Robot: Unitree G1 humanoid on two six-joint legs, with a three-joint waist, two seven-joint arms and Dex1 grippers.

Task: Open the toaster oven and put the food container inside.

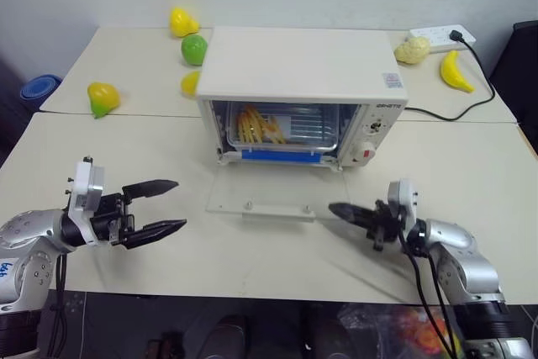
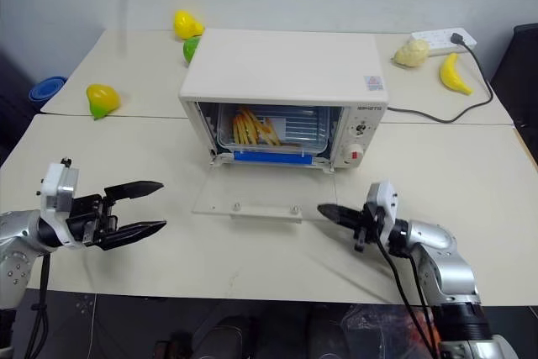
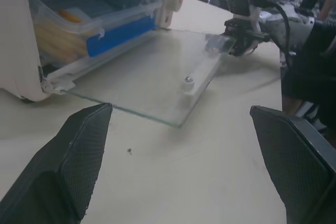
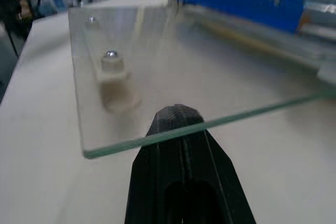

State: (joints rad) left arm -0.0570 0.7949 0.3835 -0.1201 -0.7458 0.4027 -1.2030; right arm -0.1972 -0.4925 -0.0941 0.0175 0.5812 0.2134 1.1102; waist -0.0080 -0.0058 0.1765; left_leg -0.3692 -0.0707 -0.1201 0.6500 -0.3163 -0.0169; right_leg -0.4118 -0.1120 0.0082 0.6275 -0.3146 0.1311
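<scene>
Oven: the toaster oven [image 1: 303, 69] stands at mid tabletop [image 1: 109, 157], front facing the robot, red knob [image 1: 364, 155] at its lower right.
Door: the glass door [image 1: 269, 195] is folded fully down and stands out level just above the tabletop, its white bar handle [image 1: 279, 215] along the near edge.
Container: the food container [image 1: 273, 130] sits inside the oven chamber, blue clip strip toward the opening, yellow fries visible through the clear wall.
Left hand: the left hand [image 1: 160, 206] hovers above the tabletop, left of the door and apart from it, fingers spread wide, holding nothing.
Right hand: the right hand [image 1: 336, 209] has its fingers pressed together, tip just at the door's near right corner, under the glass edge in the right wrist view; holding nothing.
Background: toy fruit [image 1: 102, 98] and a power strip [image 1: 441, 35] lie on the far tabletop.
</scene>
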